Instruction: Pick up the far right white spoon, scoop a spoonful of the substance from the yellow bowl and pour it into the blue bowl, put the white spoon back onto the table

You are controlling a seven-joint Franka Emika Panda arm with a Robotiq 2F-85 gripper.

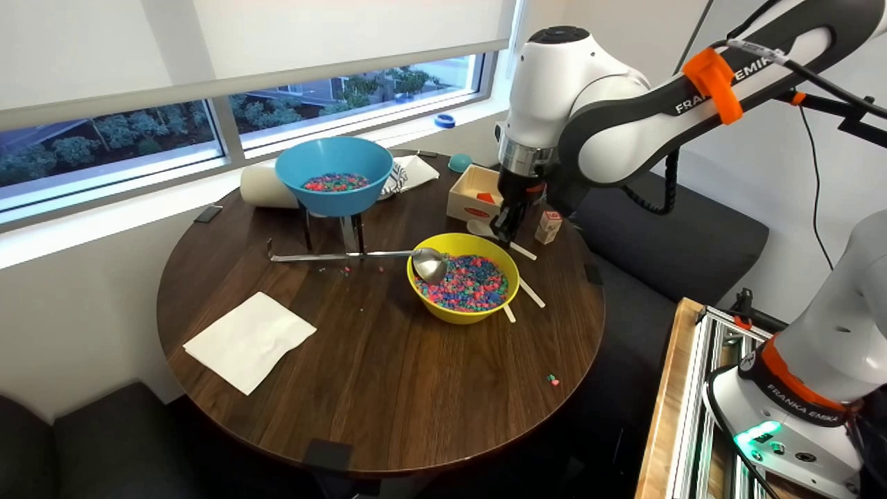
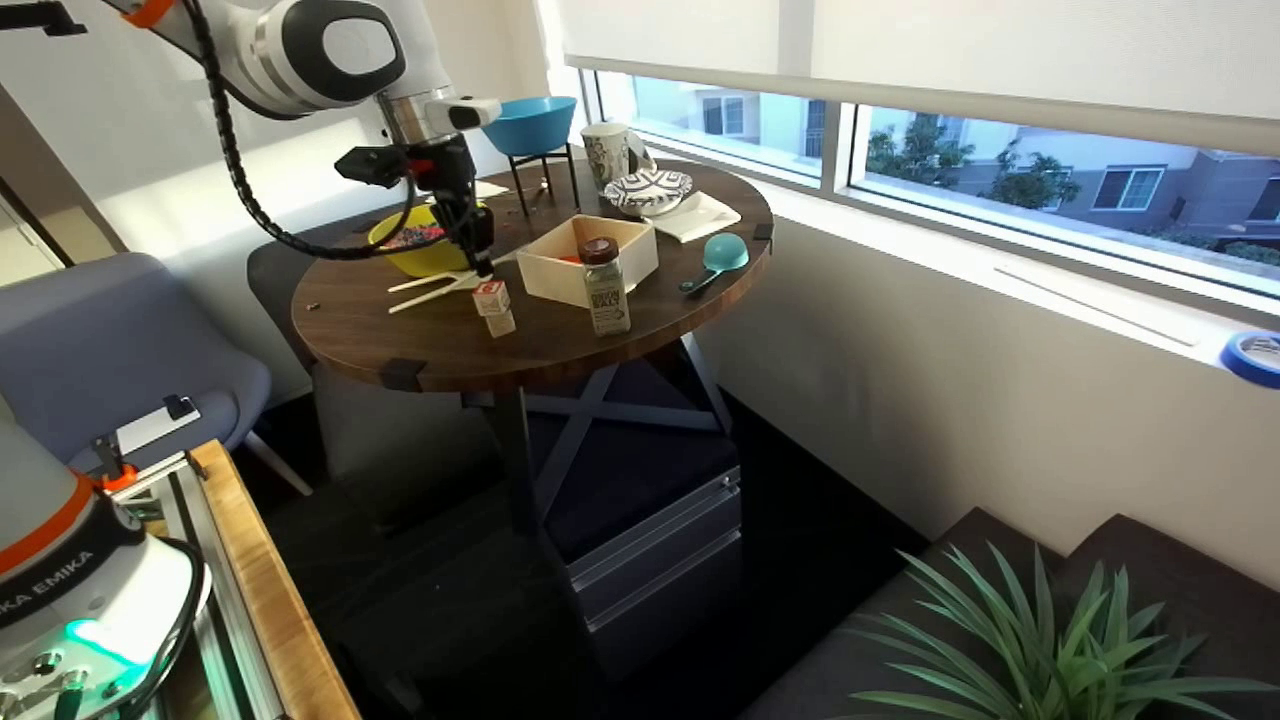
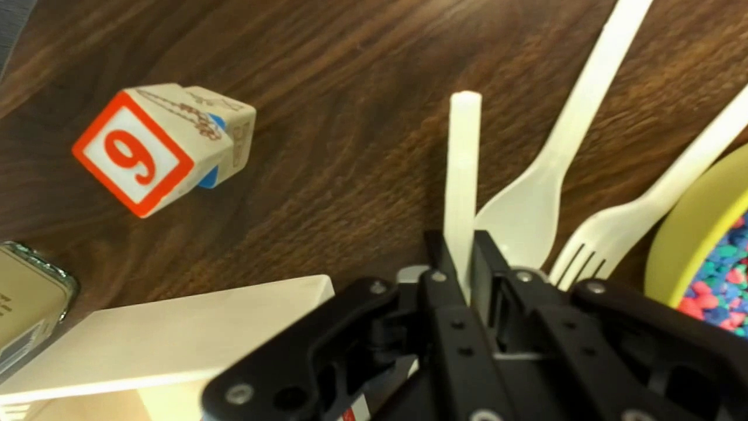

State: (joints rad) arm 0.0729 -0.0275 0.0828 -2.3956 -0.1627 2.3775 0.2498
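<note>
The gripper [image 3: 460, 241] is clenched on the white spoon [image 3: 463, 158]; in the wrist view the handle is pinched between its fingers [image 3: 491, 257], with its free end projecting. In an exterior view the spoon's bowl end is seen just beside the gripper, between the yellow bowl [image 1: 463, 317] and the wooden box [image 1: 466, 206]. Whether the spoon is lifted or touching the table [image 1: 388, 402] cannot be told. Another spoon [image 3: 529, 216] and a fork [image 3: 622, 225] are seen near the held handle, the fork lying just beside the yellow bowl. The substance [image 1: 478, 281], small multicoloured pieces, is contained in the yellow bowl; similar pieces are seen in the blue bowl [image 1: 336, 203], which is supported above the table by a thin-legged stand [image 1: 359, 234]. A ladle [image 1: 431, 267] is positioned with its head over the yellow bowl's rim. Two stacked blocks [image 3: 137, 155] are noted near the gripper. A jar [image 2: 607, 295] is seen standing just beside the box. A white napkin [image 1: 249, 339] is laid flat on the table.
</note>
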